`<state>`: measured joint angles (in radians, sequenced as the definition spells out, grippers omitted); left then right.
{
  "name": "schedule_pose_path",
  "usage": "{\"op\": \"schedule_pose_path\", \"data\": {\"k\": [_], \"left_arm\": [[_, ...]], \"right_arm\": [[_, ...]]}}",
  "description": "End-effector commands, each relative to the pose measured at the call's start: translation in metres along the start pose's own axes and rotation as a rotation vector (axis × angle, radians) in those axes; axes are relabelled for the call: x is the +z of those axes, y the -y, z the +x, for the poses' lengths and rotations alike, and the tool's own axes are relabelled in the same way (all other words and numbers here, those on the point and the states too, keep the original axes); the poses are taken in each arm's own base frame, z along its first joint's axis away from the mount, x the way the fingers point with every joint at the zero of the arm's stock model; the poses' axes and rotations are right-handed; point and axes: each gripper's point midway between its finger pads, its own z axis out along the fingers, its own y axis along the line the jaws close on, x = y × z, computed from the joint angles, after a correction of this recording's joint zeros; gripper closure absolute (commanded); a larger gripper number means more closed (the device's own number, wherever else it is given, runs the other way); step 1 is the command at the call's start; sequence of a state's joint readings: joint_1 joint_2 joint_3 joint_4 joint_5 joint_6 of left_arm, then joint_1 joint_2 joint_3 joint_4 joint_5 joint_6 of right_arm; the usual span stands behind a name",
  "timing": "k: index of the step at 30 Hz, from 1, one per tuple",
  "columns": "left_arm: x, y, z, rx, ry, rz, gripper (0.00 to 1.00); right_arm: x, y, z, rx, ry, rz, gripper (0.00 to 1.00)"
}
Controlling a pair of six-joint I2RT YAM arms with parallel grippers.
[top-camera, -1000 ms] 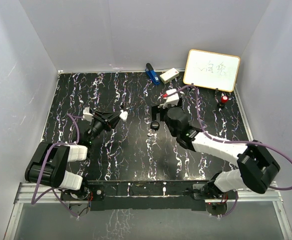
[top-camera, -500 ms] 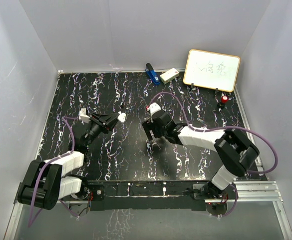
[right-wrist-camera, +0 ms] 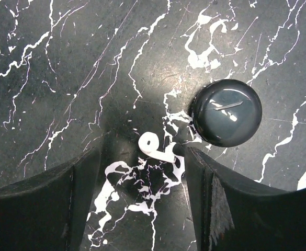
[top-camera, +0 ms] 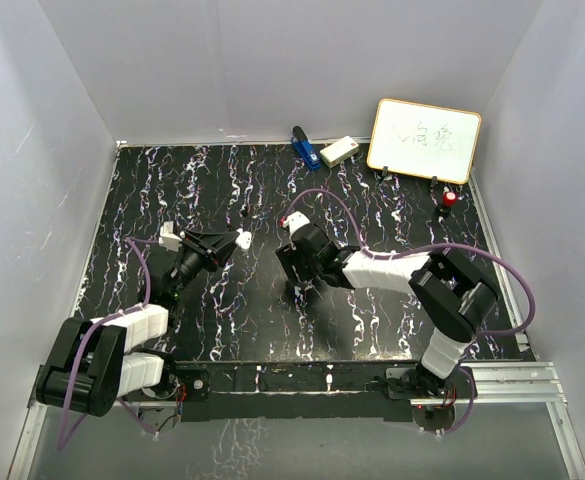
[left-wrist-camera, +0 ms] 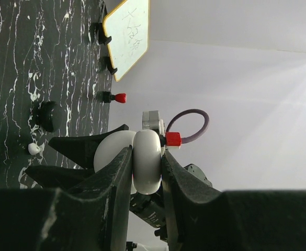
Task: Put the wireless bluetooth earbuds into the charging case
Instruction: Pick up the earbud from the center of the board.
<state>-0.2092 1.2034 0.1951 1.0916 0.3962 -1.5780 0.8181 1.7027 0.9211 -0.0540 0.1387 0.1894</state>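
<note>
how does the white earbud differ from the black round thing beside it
The earbud is white with a short stem; the black round piece is glossy and domed. The earbud is far smaller. The earbud lies between the right gripper's fingers; the black round piece sits outside them. Both rest on the table.

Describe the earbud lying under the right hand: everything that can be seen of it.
The earbud is a tiny piece of glossy white plastic with a rounded head and a short stem. It lies flat on the black marbled table, between the open fingers of the right hand. Neither finger visibly touches it, though the stem end lies close to one. A black round disc sits just beside it, apart.
</note>
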Motion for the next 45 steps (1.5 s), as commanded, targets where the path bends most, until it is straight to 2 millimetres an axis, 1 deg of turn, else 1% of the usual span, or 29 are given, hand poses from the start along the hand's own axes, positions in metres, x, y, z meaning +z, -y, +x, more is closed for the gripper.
{"op": "schedule_pose_path", "data": {"k": [1,4,8,9,10,17,20,27,32,34,40,41,45], "left_arm": [[-0.002,0.004,-0.003,0.010,0.008,0.024,1.00],[-0.002,0.004,-0.003,0.006,0.008,0.024,1.00],[-0.002,0.004,-0.005,0.007,0.011,0.026,1.00],[-0.003,0.004,-0.005,0.006,0.012,0.025,1.00],[-0.002,0.004,-0.005,0.006,0.013,0.026,1.00],[-0.003,0.003,-0.006,0.004,0.014,0.024,1.00],[-0.004,0.002,-0.007,0.002,0.015,0.023,1.00],[-0.004,0.002,-0.008,0.001,0.016,0.024,1.00],[-0.004,0.002,-0.008,0.001,0.017,0.024,1.00],[-0.004,0.002,-0.008,0.000,0.018,0.023,1.00],[-0.004,0.001,-0.009,0.001,0.018,0.021,1.00],[-0.004,0.000,-0.009,0.000,0.019,0.019,1.00],[-0.004,-0.002,-0.009,-0.002,0.016,0.014,1.00]], "right_arm": [[0.003,-0.008,-0.028,0.018,0.066,-0.015,0.38],[0.006,-0.008,-0.027,0.017,0.060,-0.011,0.40],[0.006,-0.008,-0.028,0.019,0.061,-0.012,0.45],[0.013,-0.007,-0.020,0.015,0.037,-0.007,0.46],[0.014,-0.007,-0.019,0.015,0.033,-0.006,0.48],[0.016,-0.005,-0.013,0.015,0.016,0.006,0.52],[0.016,-0.004,-0.011,0.018,0.010,0.011,0.59],[0.017,-0.002,-0.007,0.023,-0.003,0.026,0.64],[0.018,-0.002,-0.007,0.029,-0.009,0.029,0.72],[0.019,-0.002,-0.006,0.030,-0.014,0.030,0.73],[0.018,-0.003,-0.008,0.034,-0.014,0.029,0.83],[0.017,-0.003,-0.011,0.035,-0.008,0.028,0.86],[0.008,-0.006,-0.027,0.046,0.032,0.014,0.90]]}}
